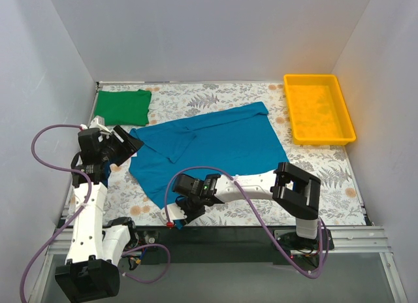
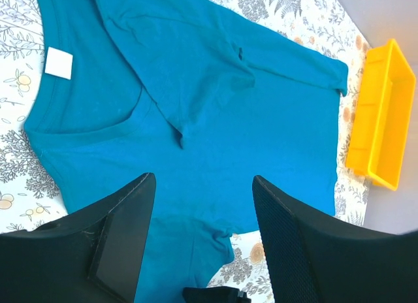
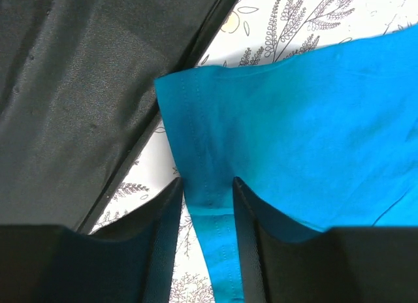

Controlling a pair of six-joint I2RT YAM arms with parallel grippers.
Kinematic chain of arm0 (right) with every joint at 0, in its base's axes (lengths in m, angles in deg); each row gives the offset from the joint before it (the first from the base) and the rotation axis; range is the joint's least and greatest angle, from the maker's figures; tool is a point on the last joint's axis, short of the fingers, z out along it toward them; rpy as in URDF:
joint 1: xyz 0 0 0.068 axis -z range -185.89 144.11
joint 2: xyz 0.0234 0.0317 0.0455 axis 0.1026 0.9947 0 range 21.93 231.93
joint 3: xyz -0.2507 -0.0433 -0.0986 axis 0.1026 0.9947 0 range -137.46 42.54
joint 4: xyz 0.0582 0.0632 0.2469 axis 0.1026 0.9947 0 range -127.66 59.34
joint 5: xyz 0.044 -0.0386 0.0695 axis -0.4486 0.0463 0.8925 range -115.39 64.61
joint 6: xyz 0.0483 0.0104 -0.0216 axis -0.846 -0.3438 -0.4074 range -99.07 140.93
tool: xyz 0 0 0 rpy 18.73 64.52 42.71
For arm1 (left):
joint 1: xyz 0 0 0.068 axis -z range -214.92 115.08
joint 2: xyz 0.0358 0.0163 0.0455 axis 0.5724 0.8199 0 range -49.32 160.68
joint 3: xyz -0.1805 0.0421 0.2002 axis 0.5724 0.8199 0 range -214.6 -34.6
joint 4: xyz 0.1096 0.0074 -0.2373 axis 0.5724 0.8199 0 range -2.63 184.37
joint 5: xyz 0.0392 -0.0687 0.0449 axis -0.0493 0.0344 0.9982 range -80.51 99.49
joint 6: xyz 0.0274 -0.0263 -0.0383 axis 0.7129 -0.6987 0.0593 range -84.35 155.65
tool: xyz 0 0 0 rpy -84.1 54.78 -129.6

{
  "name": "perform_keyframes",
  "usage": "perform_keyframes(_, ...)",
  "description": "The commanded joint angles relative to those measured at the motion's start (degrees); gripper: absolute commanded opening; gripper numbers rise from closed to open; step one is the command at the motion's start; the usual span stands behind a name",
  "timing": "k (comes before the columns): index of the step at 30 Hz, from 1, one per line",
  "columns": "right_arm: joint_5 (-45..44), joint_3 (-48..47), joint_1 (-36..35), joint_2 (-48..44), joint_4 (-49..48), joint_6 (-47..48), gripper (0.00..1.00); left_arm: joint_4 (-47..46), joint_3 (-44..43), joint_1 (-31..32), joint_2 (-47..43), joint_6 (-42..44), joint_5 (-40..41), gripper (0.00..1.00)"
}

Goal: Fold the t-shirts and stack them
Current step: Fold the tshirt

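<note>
Green shirt (image 1: 122, 107) folded, far-left of tray (image 1: 318, 134). Blue shirt (image 1: 215, 146) left of tray, sleeve in, mostly unfolded, unstacked. Right claw (image 3: 208, 205) closing on its hem corner. Left claw (image 2: 202, 218) gaping above it, empty.

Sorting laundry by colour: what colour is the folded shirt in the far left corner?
Bright green t-shirt, plain; the top external view shows it best.

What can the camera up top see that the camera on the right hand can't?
Only the top view shows the folded green t-shirt, the yellow tray, the left gripper hanging open, and both whole arms. Only the right wrist view shows, close up, the right gripper closing its fingers around the hem by a corner of the shirt. Both show the teal-blue t-shirt on the flowery table.
</note>
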Motion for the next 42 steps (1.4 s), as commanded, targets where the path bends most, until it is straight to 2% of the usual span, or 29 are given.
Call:
perform_keyframes(1,-1.51,-1.19,-0.08,1.74,-0.44,-0.35,0.38,1.84,-3.15,0.29,-0.39,0.45,0.39,0.60)
perform_keyframes(7,-1.60,-1.02,0.27,2.45,-0.27,-0.79,0.23,2.02,-3.42,0.55,-0.57,0.97,0.22,0.60)
perform_keyframes(12,0.06,-1.72,0.79,1.92,0.08,-1.49,0.14,0.09,-1.41,0.64,-0.30,0.19,-5.13,0.60)
perform_keyframes(19,4.11,-2.68,2.29,1.13,1.31,-2.46,0.01,-0.53,-0.17,0.73,-0.48,0.27,-6.46,0.60)
perform_keyframes(32,13.51,-6.11,8.26,-1.51,7.46,-1.50,0.01,-2.28,2.11,0.73,-0.13,-1.66,-11.37,0.59)
perform_keyframes(42,18.70,-5.67,12.04,-3.53,8.35,-0.88,0.01,-3.61,4.14,0.73,0.40,-2.71,-15.16,0.59)
